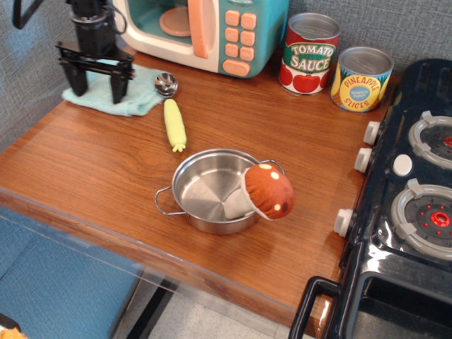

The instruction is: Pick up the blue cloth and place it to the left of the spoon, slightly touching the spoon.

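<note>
I hold the tool (97,79) directly over the blue cloth (138,99), its 2 fingers spread wide and gripping nothing. The cloth lies flat on the worktop (106,169) immediately left of the spoon (170,111), its right edge apparently touching the spoon's bowl, so I judge only a retreat remains.

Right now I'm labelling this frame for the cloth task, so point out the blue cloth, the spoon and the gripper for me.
blue cloth (145,101): table camera view, on its right part beside the spoon.
spoon (174,124): same view, on the yellow-green corn handle.
gripper (98,83): same view, midway between its two black fingertips.
</note>
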Tool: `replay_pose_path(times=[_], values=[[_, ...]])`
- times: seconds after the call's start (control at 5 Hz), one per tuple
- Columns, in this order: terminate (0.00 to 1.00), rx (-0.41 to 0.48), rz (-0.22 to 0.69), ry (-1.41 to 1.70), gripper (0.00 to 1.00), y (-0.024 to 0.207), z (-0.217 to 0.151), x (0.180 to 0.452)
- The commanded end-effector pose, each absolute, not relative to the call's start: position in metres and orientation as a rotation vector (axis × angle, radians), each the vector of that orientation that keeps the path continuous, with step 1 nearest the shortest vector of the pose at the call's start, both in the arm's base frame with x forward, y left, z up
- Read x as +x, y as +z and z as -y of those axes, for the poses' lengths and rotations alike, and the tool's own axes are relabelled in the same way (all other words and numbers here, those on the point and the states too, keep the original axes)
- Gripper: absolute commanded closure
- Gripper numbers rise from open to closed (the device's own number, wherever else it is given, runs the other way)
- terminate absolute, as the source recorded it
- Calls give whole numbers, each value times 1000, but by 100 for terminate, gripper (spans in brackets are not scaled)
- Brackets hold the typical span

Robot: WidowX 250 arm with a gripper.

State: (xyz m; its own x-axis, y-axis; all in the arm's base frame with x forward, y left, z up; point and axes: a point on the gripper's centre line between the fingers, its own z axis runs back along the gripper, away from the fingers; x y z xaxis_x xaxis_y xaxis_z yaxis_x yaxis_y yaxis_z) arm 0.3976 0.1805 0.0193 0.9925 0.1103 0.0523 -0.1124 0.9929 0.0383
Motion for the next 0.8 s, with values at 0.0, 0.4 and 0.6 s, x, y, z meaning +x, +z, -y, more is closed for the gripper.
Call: replay_pose_path(times=[0.0,0.4,0.6], values=[[0,90,227,-19,0,100,-152,404],[0,106,211,-36,0,103,-147,400],[100,106,211,-36,0,103,-147,400]])
